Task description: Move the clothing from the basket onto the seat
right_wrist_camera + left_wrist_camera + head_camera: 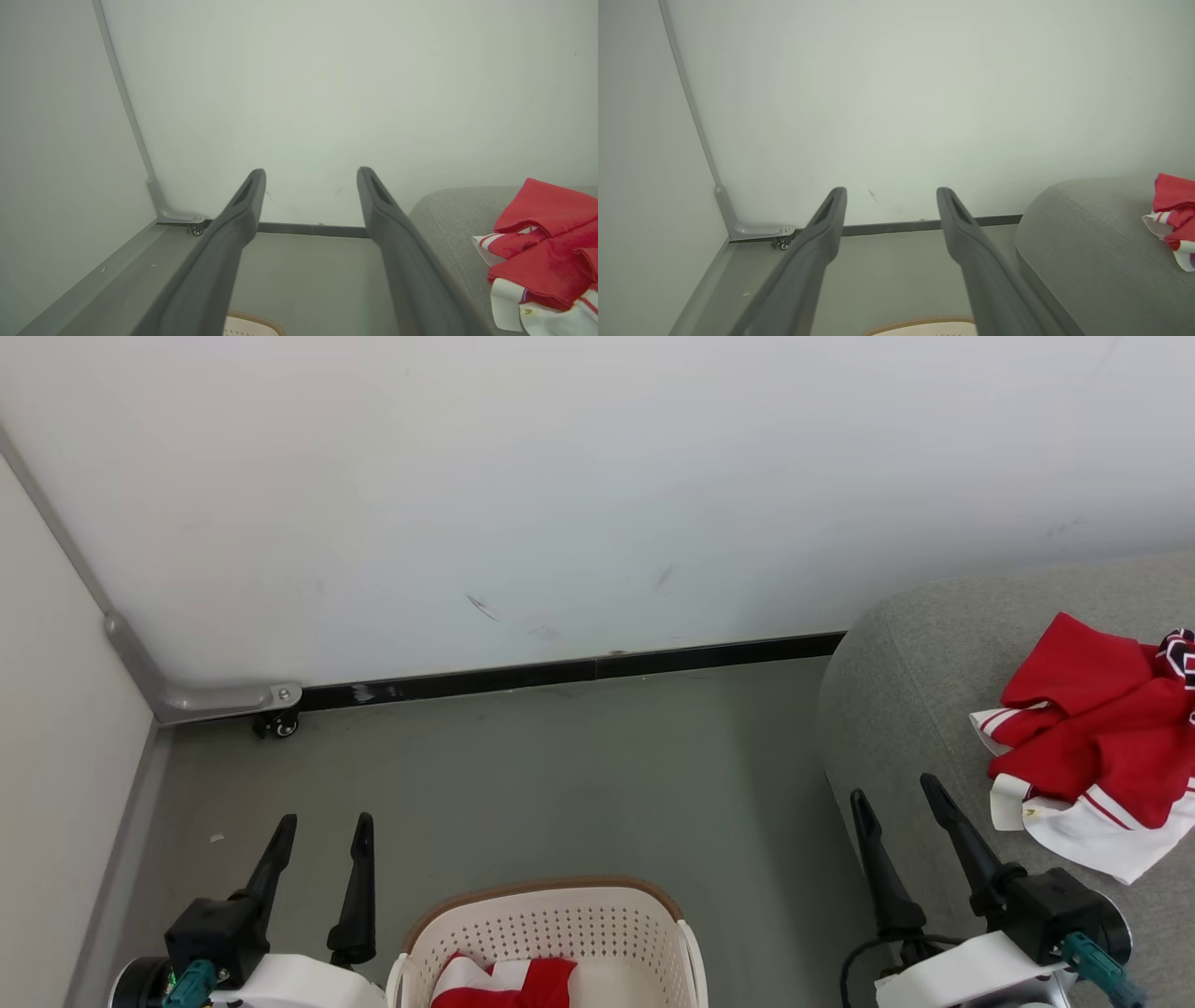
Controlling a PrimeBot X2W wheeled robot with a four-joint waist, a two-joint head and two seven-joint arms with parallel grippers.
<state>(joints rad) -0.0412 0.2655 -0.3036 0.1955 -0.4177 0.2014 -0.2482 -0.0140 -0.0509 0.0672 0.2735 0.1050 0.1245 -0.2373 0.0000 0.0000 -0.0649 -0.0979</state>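
Clothing point(504, 982) lies in the basket point(551, 919); a second jersey point(1092, 728) lies on the sofa point(915, 663), right of the basket. Likely soft, light, limp: pinch a raised fold. Left gripper point(326, 819) and right gripper point(893, 788), flanking the basket: fingers apart, empty.

Soft, even light fills every view, and the pale wall point(597, 476) is evenly bright. Shadows are faint, darkest on the floor point(560, 775) beside the seat point(915, 709). The left wrist view bows the corner post point(691, 107) and softens the fingers point(817, 242) of the left pincer point(892, 191).
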